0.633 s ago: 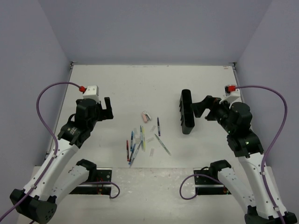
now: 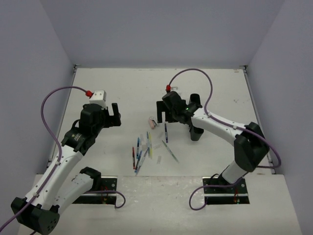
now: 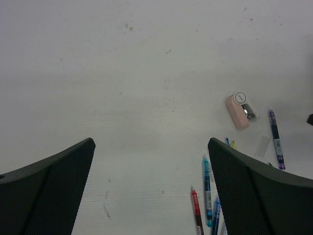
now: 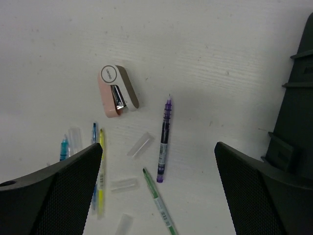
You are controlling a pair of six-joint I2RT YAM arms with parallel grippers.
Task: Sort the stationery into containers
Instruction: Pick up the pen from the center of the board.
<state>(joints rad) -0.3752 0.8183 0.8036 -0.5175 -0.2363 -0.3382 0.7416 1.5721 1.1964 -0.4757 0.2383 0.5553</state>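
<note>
The stationery lies loose mid-table: a purple pen (image 2: 166, 132), a green pen (image 2: 170, 151), a yellow pen (image 2: 150, 144), blue pens (image 2: 138, 152), a red pen (image 2: 133, 159) and a small pinkish-white piece (image 2: 153, 122). My right gripper (image 2: 165, 115) hangs open above them. Its wrist view shows the purple pen (image 4: 164, 139) and green pen (image 4: 159, 200) between the open gripper (image 4: 159, 145). The black tray (image 2: 196, 128) stands behind the right arm, which partly hides it. My left gripper (image 2: 115, 115) is open over bare table, left of the pens.
Clear plastic caps (image 4: 140, 144) lie among the pens. The tray's wall (image 4: 296, 117) rises at the right edge of the right wrist view. In the left wrist view the teal pen (image 3: 207, 191) and red pen (image 3: 196, 210) lie beside the right finger (image 3: 254, 191).
The right arm has swung from beside the tray leftward across it, and its gripper now hangs over the purple pen. The left arm has barely shifted.
</note>
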